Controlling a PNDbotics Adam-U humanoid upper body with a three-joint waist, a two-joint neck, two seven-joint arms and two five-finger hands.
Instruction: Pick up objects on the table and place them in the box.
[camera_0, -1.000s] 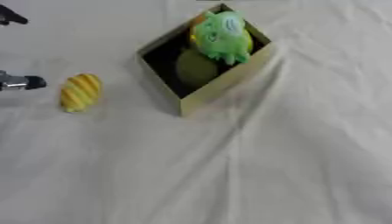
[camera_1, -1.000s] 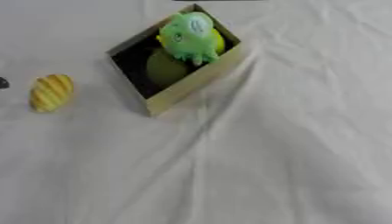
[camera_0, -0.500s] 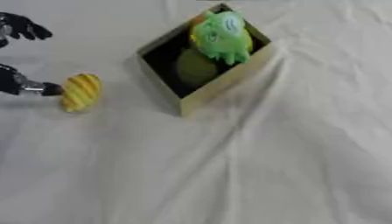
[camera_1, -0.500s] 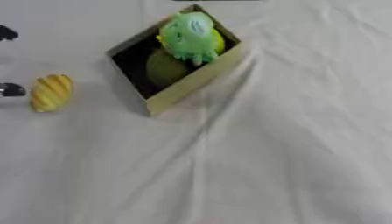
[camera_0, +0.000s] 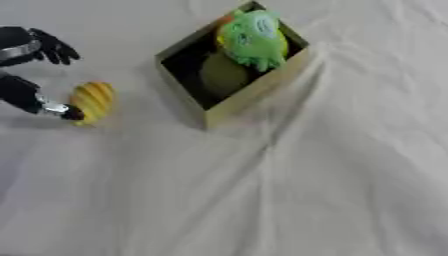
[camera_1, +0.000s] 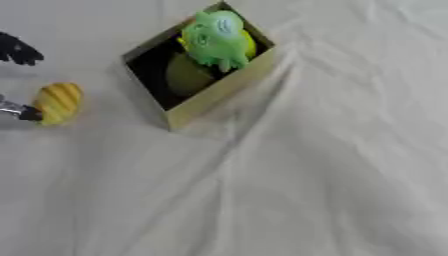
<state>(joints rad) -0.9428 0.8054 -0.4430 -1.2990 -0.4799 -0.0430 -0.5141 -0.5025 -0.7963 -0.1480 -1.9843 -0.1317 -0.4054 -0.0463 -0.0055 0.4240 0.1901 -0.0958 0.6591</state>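
The left robot hand (camera_0: 35, 75) comes in at about 9 o'clock in the left eye view. Its fingers (camera_0: 54, 47) are spread apart at the top, and its thumb tip (camera_0: 61, 111) touches the left side of a yellow ridged toy (camera_0: 92, 101). The hand is open around the toy and is not yet gripping it. The fingers are well apart from the toy, above it.

The yellow ridged toy lies on the table (camera_0: 332, 190), which is covered with a wrinkled white cloth. The toy is just to the left of the box (camera_0: 254, 102), not touching it.

The box is a tan cardboard one, turned like a diamond, up near 12 o'clock. Inside it is dark. A bright green stuffed toy (camera_0: 254, 40) sits in the far part of the box and sticks up over the edge. Something yellow and orange (camera_1: 249, 46) peeks out from behind it. A round dull-green thing (camera_0: 223, 75) lies lower in the box, near its middle.

The right robot hand does not show in either view.
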